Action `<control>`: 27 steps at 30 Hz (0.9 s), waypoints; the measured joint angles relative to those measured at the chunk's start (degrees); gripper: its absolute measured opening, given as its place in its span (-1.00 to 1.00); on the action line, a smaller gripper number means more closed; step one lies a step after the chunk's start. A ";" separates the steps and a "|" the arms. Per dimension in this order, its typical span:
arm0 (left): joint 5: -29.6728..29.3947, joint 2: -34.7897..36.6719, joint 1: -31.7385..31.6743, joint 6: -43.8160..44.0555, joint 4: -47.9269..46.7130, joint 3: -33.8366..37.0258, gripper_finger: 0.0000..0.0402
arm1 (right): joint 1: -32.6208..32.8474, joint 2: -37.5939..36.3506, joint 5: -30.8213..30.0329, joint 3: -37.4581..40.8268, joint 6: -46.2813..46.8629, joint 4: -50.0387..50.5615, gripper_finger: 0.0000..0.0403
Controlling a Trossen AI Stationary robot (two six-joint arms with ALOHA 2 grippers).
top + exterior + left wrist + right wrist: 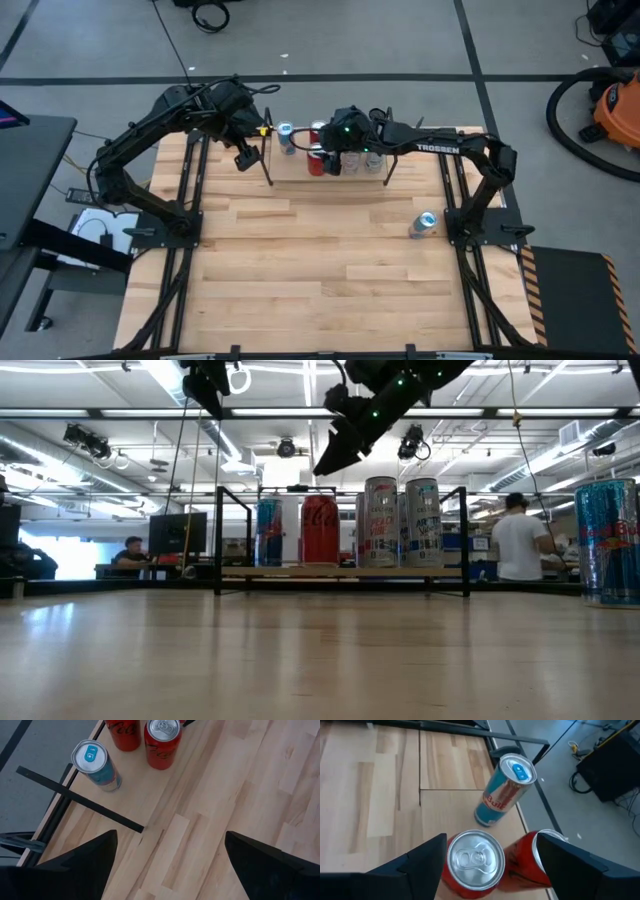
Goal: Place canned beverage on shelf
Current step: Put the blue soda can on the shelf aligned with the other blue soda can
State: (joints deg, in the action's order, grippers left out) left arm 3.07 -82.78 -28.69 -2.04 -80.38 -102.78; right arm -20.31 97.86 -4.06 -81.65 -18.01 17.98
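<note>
The low light-wood shelf (296,170) with black corner rods stands at the table's far middle. On it stand a blue can (286,134), two red cans (317,162) and four tall silver cans (372,160). My right gripper (491,838) is open and hovers above the cans. In its wrist view its fingers stand on either side of a red can's top (474,858) without touching it, and the low view shows it (338,448) just above the cans. My left gripper (170,834) is open and empty, above the shelf's left end (246,155). Another blue can (424,224) stands on the table at the right.
The shelf's black rods (218,540) rise at its corners beside the cans. The blue can on the table shows large at the right edge of the low view (608,540). The arms' bases sit at the table's left and right edges. People sit and stand in the room beyond the table.
</note>
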 joint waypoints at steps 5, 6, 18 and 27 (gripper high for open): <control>0.00 0.00 0.04 -0.79 -0.02 0.00 0.85 | 1.43 -3.74 -0.93 0.00 -2.59 2.96 0.56; 0.00 0.00 0.04 -1.23 -0.02 0.00 0.85 | 1.67 -4.80 -1.08 0.00 -2.53 3.63 0.56; 0.00 0.00 0.04 -1.64 -0.92 0.00 0.85 | 3.14 -18.11 -2.19 0.00 1.46 18.50 0.59; 0.01 0.00 0.04 -0.27 -1.29 0.00 0.85 | 5.09 -22.93 -8.13 0.00 8.58 32.79 0.71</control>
State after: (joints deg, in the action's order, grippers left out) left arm 3.08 -82.78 -28.64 -2.31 -81.67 -102.78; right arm -15.22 74.93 -12.20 -81.65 -9.43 50.76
